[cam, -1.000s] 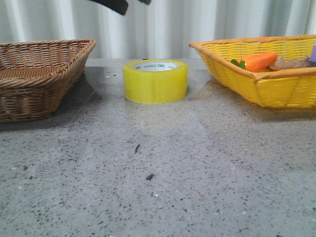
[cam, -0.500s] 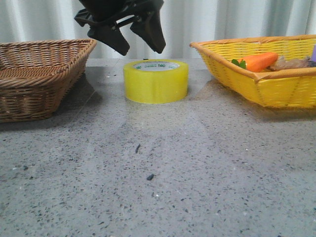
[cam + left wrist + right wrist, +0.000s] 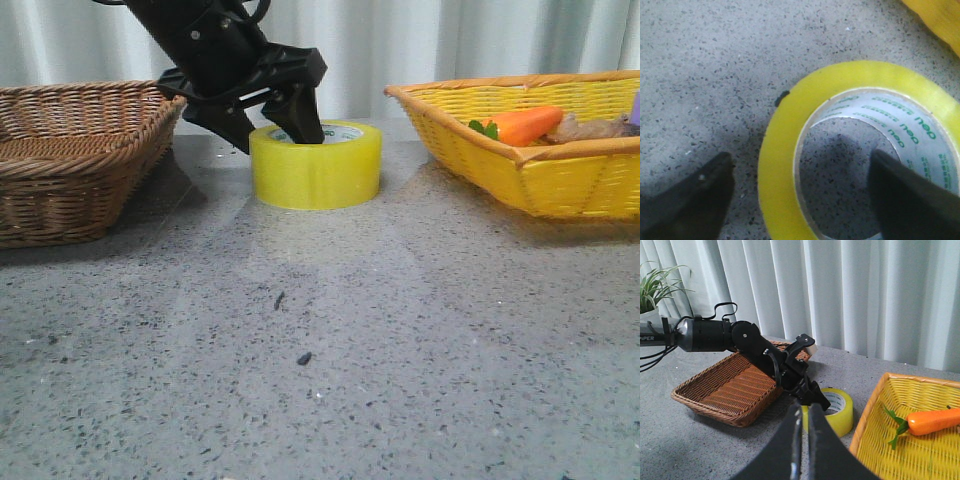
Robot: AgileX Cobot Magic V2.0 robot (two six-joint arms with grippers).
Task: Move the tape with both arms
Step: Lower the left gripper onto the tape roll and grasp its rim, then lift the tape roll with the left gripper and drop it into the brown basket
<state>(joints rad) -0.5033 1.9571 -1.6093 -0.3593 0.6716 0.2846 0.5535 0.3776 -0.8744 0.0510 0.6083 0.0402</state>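
Observation:
The tape (image 3: 316, 168), a wide yellow roll with a white core printed in green, lies flat on the grey table between two baskets. My left gripper (image 3: 270, 125) is open and low over the roll's left wall. One finger is inside the core and the other is outside it. In the left wrist view the tape (image 3: 782, 150) wall runs between the two dark fingertips (image 3: 695, 200), not pinched. My right gripper (image 3: 803, 410) is shut and empty, held high and back from the tape (image 3: 840, 416). It does not show in the front view.
A brown wicker basket (image 3: 70, 150) stands left of the tape. A yellow basket (image 3: 560, 180) on the right holds an orange toy carrot (image 3: 525, 124). White curtains hang behind the table, and a potted plant (image 3: 655, 285) stands at the far side.
My left gripper has come down from above the frame onto the tape, and now straddles its left wall with one finger in the core. The tape has not moved.

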